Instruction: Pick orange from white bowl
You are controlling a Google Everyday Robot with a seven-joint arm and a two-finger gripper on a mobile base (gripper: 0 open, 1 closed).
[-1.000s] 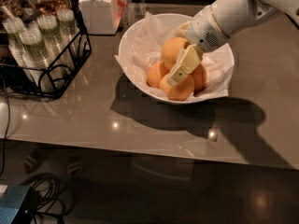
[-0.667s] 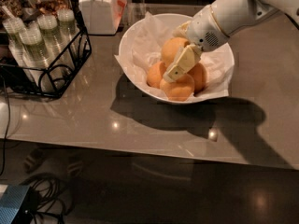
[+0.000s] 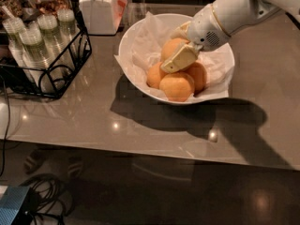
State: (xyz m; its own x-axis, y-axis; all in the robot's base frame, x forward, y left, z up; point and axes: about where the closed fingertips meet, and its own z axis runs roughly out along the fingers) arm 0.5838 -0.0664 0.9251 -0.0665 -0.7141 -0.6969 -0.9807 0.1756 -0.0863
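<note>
Gripper (image 3: 174,51) down inside white bowl (image 3: 125,43), arm reaching in from upper right. I cannot tell whether it is clamped or released. Orange (image 3: 168,47) (palest, topmost of pile) sits in bowl on crinkled paper (image 3: 143,48), with gripper laid against its right side. I note three deeper-orange fruits (image 3: 177,86) beneath it, touching. Bowl stands on grey table (image 3: 93,121) — wire rack (image 3: 56,78) well apart at left, white jar (image 3: 98,11) behind.
</note>
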